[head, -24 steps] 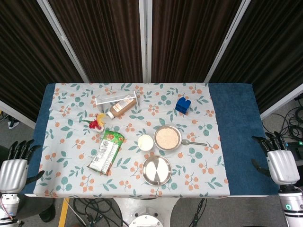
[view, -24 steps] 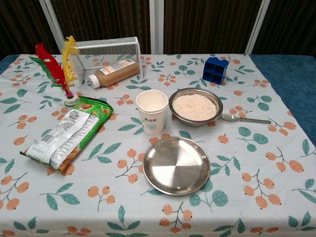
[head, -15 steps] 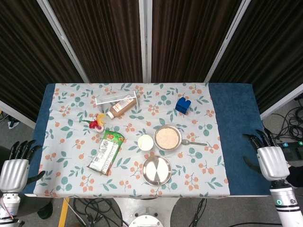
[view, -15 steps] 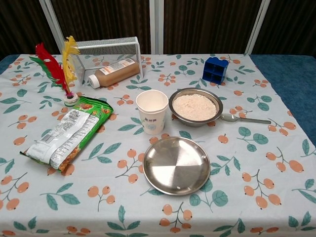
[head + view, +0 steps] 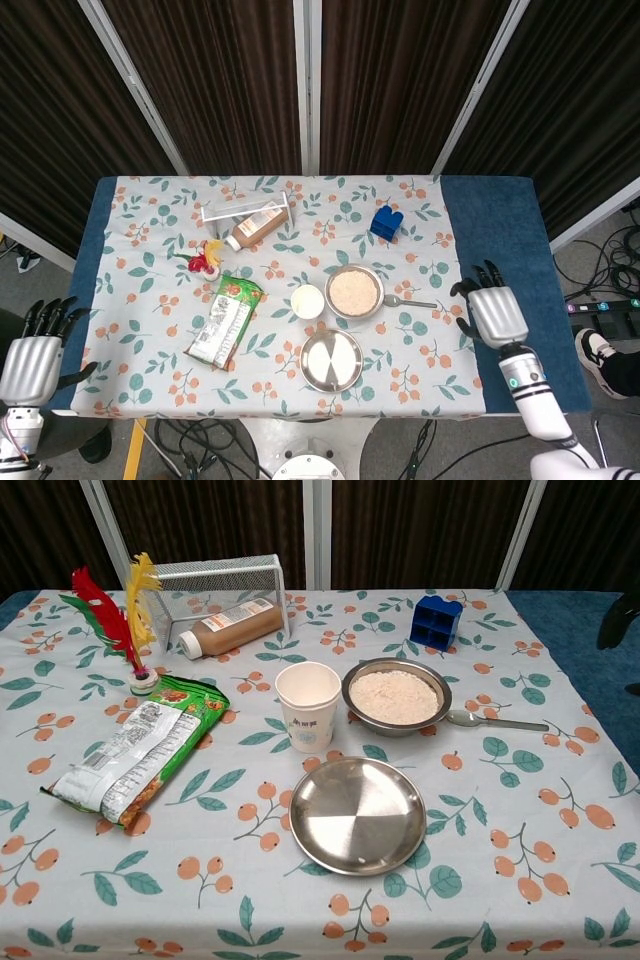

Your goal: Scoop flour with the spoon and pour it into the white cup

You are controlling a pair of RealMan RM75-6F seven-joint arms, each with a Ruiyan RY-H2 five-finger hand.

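From overhead, the right hand (image 5: 495, 312) has swung in over the table edge — fingers spread, empty — near the spoon (image 5: 409, 301); the left hand (image 5: 32, 360) waits open. At chest height, the spoon (image 5: 495, 720) lies untouched beside the flour bowl (image 5: 396, 697) and white cup (image 5: 308, 706) — scooping not yet begun.

A table (image 5: 500, 215) under blue cloth carries a floral tablecloth (image 5: 420, 350) over most of its top. At centre sit a bowl of flour (image 5: 395, 696), a white cup (image 5: 308, 706) left of it, a spoon (image 5: 495, 721) to its right, and a metal plate (image 5: 357, 815) below. Left lies a snack bag (image 5: 135, 750); upper left, a feather shuttlecock (image 5: 115, 620), a bottle (image 5: 232, 627) apparently under a wire rack (image 5: 215, 575); upper right, a blue block (image 5: 436, 621).
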